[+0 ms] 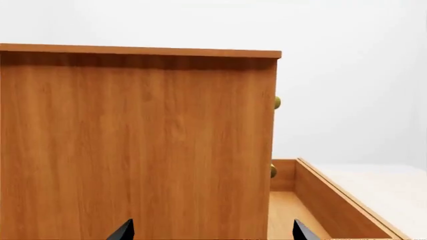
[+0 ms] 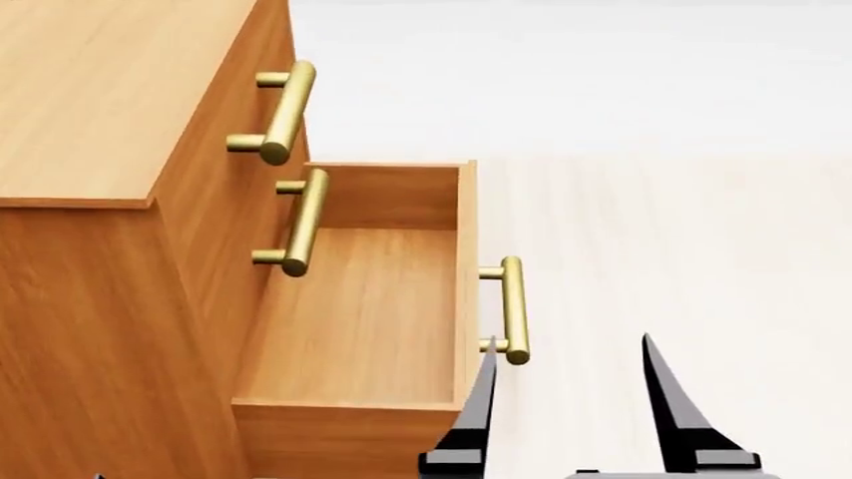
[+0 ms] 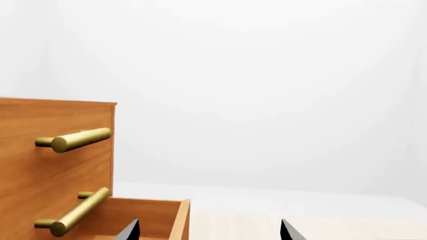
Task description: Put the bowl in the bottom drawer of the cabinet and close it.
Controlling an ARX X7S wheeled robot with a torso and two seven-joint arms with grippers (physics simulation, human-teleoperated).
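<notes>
Bottom drawer (image 2: 366, 319) is what I'm looking at from the head camera: an orange-brown wooden box pulled well out of the cabinet (image 2: 94, 130), its bare wood floor showing, its brass bar handle (image 2: 512, 309) on the front face. I can't find the bowl in any view. Above the drawer, the two upper drawers sit flush, each with a like brass handle (image 2: 286, 110), the middle one (image 2: 303, 222) overhanging the open box. My right gripper (image 2: 573, 384) sits just beside the drawer's front, fingers spread wide, one dark fingertip (image 2: 488, 351) right at the handle's near end; whether it touches, I can't tell. My left gripper (image 1: 212, 231) faces the cabinet's side panel, only two black tips showing, also wide apart. Pale tabletop (image 2: 692, 239) runs off beyond the drawer.
</notes>
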